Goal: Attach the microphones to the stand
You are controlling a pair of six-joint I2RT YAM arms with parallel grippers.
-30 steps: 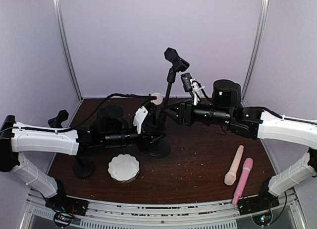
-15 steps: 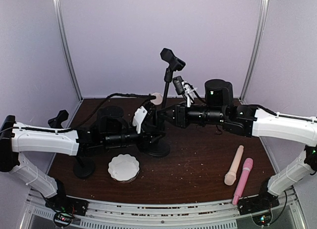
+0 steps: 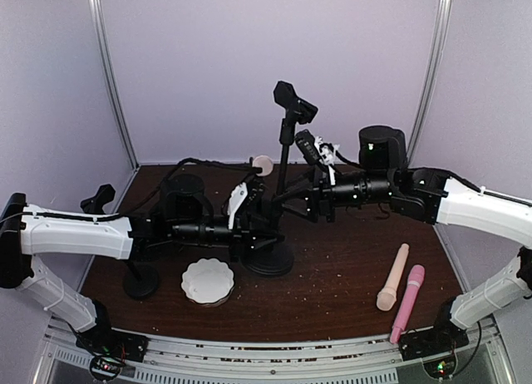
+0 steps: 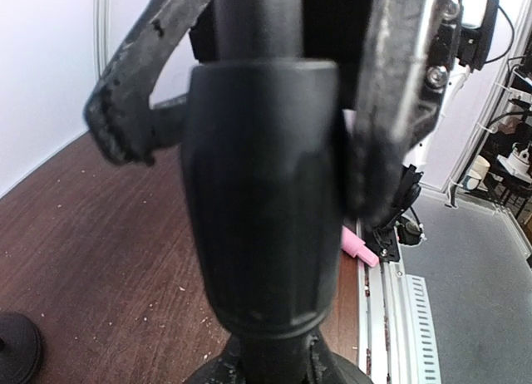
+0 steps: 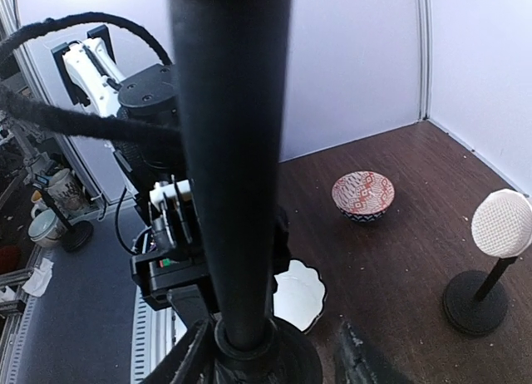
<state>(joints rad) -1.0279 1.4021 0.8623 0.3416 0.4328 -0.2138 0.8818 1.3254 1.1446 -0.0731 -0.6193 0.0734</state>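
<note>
Now, left fingers [image 4: 399, 110] tight on stand [image 4: 258, 193].

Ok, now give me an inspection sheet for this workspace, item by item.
Surface: brown table, scattered with pale specks.
Job's things: cream microphone and pink microphone lie loose on the right; tall stand has its clip empty; a round cream head tops a short stand at the back.
Clutter: white scalloped dish, red-patterned bowl, second short stand at left.
Grippers: left gripper shut on the tall stand's pole; right gripper open, straddling the same pole.
Cables: black cable arcs over the left arm.
Surroundings: pale walls, metal corner posts.
</note>
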